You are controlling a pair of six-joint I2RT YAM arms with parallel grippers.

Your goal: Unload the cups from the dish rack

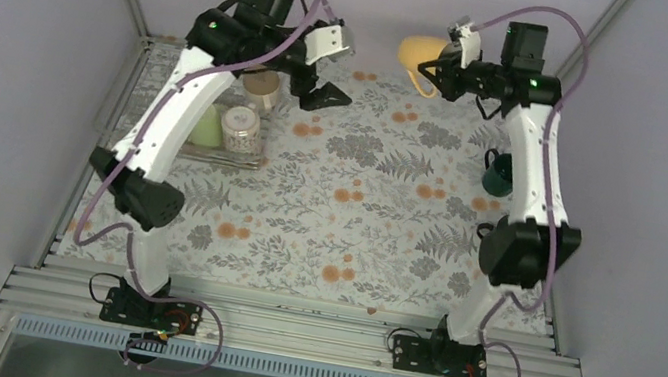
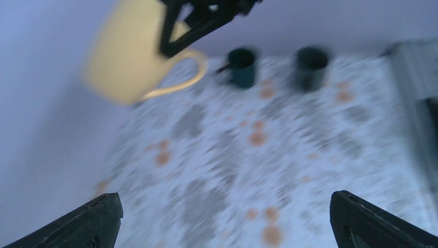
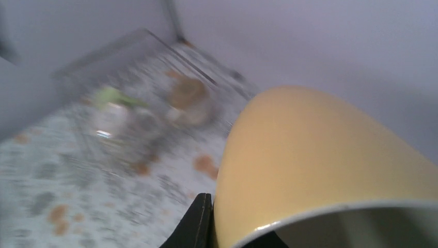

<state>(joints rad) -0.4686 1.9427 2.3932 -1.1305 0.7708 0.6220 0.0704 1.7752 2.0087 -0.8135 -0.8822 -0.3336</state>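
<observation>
My right gripper (image 1: 437,69) is shut on the rim of the yellow mug (image 1: 416,54) and holds it high over the table's far edge. In the right wrist view the mug (image 3: 320,155) fills the lower right, with one finger (image 3: 199,222) against its wall. The left wrist view also shows it (image 2: 129,51). My left gripper (image 1: 322,96) is open and empty beside the dish rack (image 1: 179,150), its fingers (image 2: 93,222) spread wide. In the rack stand the pale green mug (image 1: 208,125), the patterned mug (image 1: 240,128) and the cream mug (image 1: 260,86). The dark green mug (image 1: 499,174) stands on the cloth at the right.
A floral cloth (image 1: 356,212) covers the table, with grey walls close on three sides. In the left wrist view a second dark cup shape (image 2: 311,67) stands beside the dark green mug (image 2: 241,67). The right arm's elbow (image 1: 522,251) hangs over the right edge.
</observation>
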